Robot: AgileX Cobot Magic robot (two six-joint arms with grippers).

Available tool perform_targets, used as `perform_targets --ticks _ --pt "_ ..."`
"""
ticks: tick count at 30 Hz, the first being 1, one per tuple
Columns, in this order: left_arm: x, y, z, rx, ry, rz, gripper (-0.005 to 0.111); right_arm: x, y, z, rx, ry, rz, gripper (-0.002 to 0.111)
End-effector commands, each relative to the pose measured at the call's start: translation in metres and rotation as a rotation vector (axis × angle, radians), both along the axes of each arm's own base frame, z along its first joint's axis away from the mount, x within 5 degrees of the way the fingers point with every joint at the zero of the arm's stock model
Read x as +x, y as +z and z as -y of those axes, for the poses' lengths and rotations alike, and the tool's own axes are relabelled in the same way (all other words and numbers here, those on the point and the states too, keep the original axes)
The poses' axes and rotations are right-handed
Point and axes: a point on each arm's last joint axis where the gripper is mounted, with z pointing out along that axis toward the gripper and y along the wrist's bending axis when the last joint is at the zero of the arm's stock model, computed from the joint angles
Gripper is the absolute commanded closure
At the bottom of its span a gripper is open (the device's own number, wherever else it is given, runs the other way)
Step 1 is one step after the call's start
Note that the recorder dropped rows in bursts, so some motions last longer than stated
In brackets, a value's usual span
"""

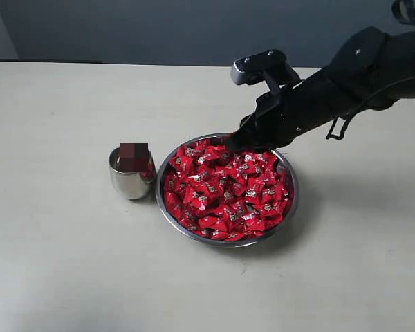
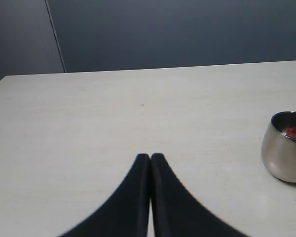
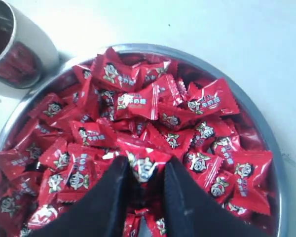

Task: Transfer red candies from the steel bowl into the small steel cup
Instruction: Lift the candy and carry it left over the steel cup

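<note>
- A pale, flat table top (image 1: 55, 263) carried everything.
- The left gripper (image 2: 150, 158), two black tapered fingers, showed only in the left wrist view. Its fingers were pressed together with nothing between them, above bare table and well apart from the cup.
- The small, rounded, mirror-polished steel cup (image 1: 130, 178) stood upright on the table, left of the bowl and just beside its rim. Whether the two touched could not be told.
- A few red wrappers (image 2: 293, 132) lay inside the cup.
- The wide, shallow, shiny stainless steel bowl (image 1: 229, 243) sat near the middle of the table.
- Small red candies in glossy wrappers with a pale mark (image 1: 221, 197) filled the bowl in a heaped layer, reaching close to the rim all round.
- The right gripper (image 3: 145, 163), black like its arm, reached in from the right and hung above the far side of the pile.
- Its two fingers were partly closed, clamped on either side of one red candy (image 3: 144, 173) that was raised above the others in the bowl.
</note>
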Motion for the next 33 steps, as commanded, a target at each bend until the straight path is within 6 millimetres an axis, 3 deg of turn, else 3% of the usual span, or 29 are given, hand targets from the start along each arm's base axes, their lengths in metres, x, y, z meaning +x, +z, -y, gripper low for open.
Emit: perform_targets --ticks 1,9,18,33 --pt "0.0 -0.001 0.0 -0.003 0.001 0.003 0.106 -0.003 0.021 0.002 0.03 -0.007 0.046 0.109" --pt "0.0 -0.001 0.0 -0.003 0.001 0.003 0.106 0.003 0.024 -0.005 0.114 0.005 0.111 0.109" --pt "0.0 -0.001 0.0 -0.003 0.001 0.003 0.106 0.02 0.026 -0.029 0.194 0.088 0.063 0.109" --pt "0.0 -0.001 0.0 -0.003 0.001 0.003 0.106 0.012 0.008 -0.111 0.226 0.269 0.023 0.109"
